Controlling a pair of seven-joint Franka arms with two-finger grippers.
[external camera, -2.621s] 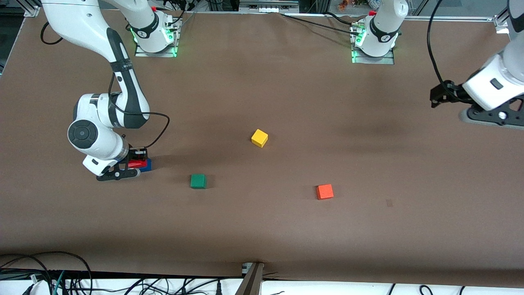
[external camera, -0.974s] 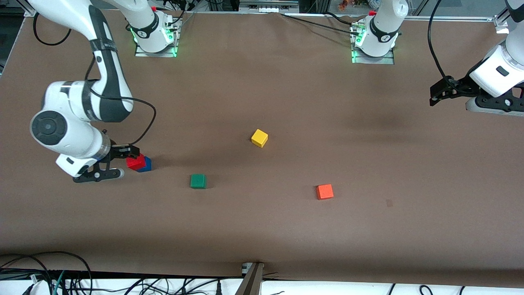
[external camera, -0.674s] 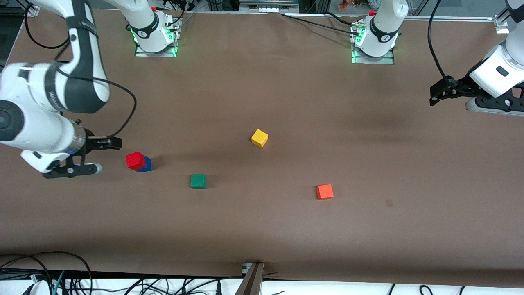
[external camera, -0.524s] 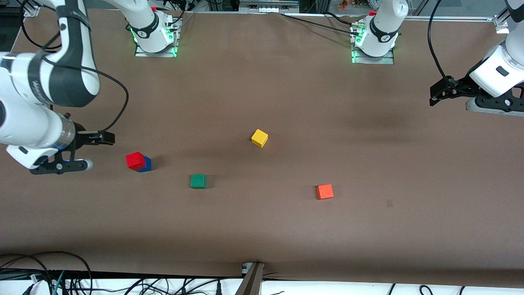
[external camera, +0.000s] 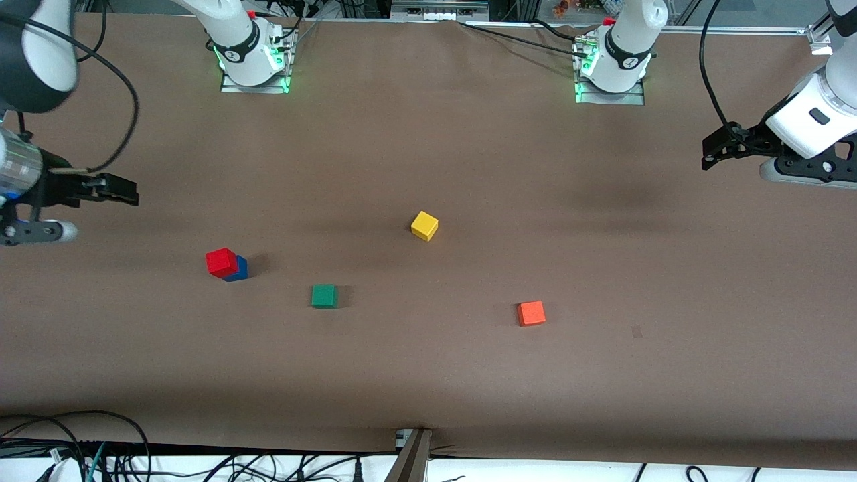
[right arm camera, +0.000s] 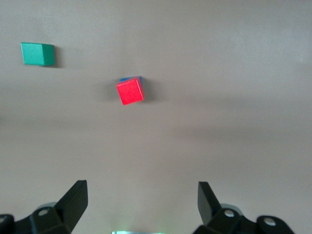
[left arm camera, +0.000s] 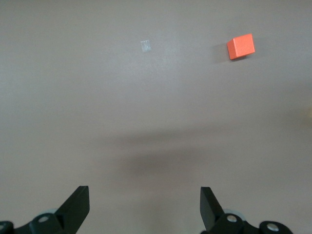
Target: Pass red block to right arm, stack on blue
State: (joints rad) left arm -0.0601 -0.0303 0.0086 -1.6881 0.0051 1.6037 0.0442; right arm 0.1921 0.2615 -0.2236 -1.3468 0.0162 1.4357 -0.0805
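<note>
The red block (external camera: 221, 262) rests on top of the blue block (external camera: 240, 270), slightly offset, toward the right arm's end of the table. In the right wrist view the red block (right arm camera: 130, 91) hides all but a thin edge of the blue block (right arm camera: 131, 78). My right gripper (external camera: 124, 193) hangs open and empty in the air over bare table near that table end, well clear of the stack. Its jaws in the right wrist view (right arm camera: 141, 195) hold nothing. My left gripper (external camera: 708, 159) waits open and empty over the left arm's end of the table, with bare table between its jaws (left arm camera: 145, 200).
A green cube (external camera: 324, 296) lies beside the stack toward the table's middle. A yellow cube (external camera: 424, 225) sits mid-table. An orange cube (external camera: 531, 312) lies nearer the front camera, toward the left arm's end. Cables run along the table's front edge.
My right gripper has let go of the red block, risen and drawn back toward its end of the table. The red block stays on the blue one. The left arm barely moved.
</note>
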